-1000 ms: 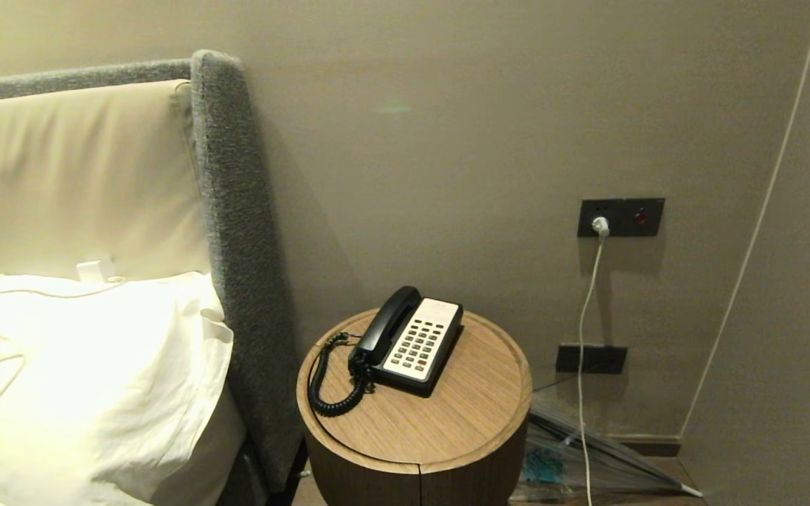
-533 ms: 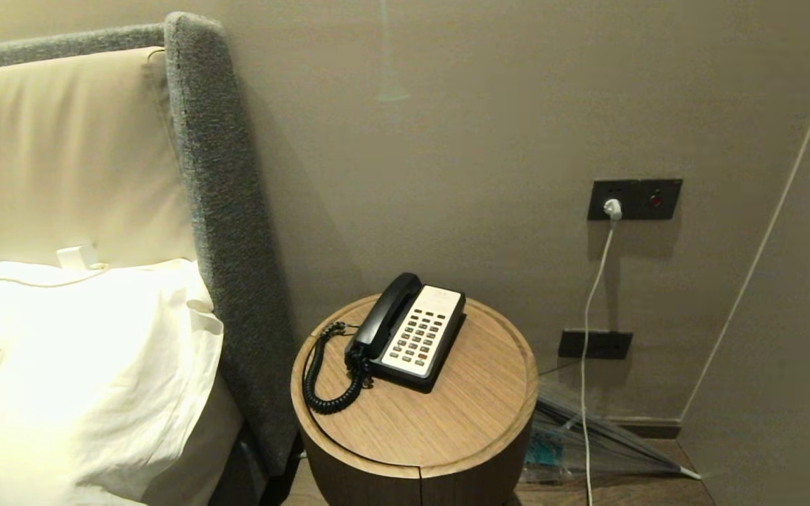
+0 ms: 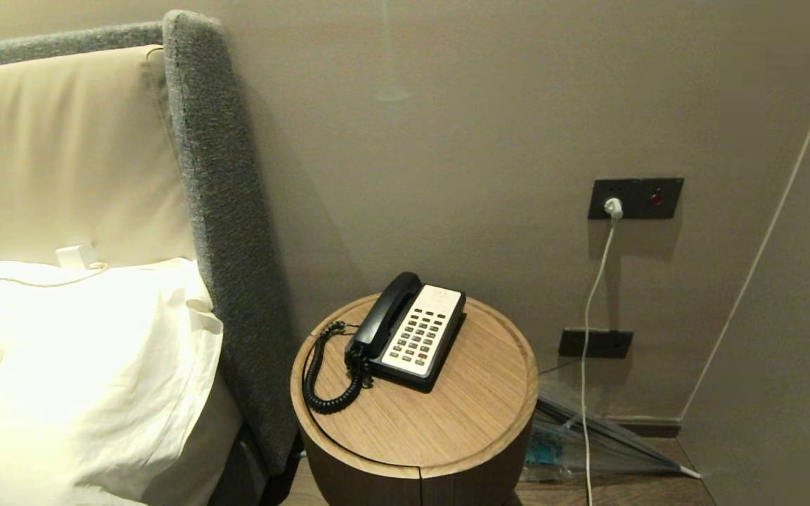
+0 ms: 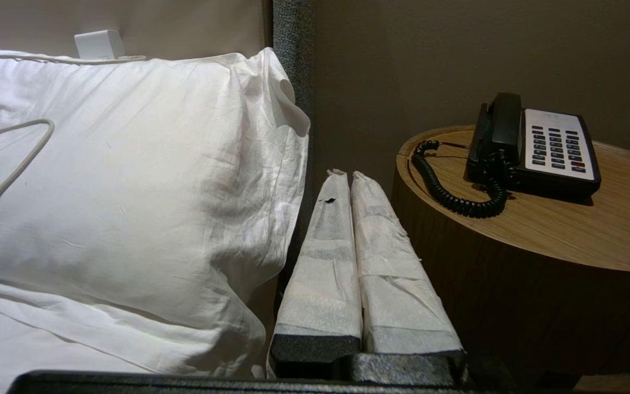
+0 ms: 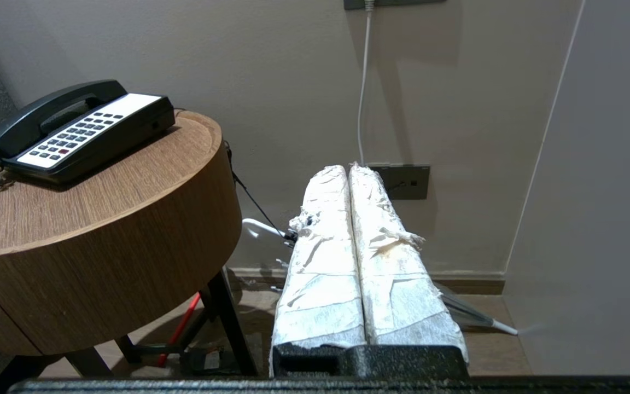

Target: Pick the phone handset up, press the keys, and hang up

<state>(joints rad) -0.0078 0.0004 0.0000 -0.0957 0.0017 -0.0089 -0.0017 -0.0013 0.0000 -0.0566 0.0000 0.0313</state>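
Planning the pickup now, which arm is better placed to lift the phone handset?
Probably left: the phone handset lies on the phone's left side, nearer the left gripper. The right gripper would have to cross the keys.

Neither tool appears in the head view. There the pillow (image 3: 74, 372) and headboard (image 3: 60, 147) run off the left edge, and the stand's base is clipped at the bottom edge. The lettering on the keys (image 3: 418, 339) is too small to read. At lower right, a clear wrapped object (image 3: 588, 450) behind the stand is perhaps a folded umbrella, partly hidden
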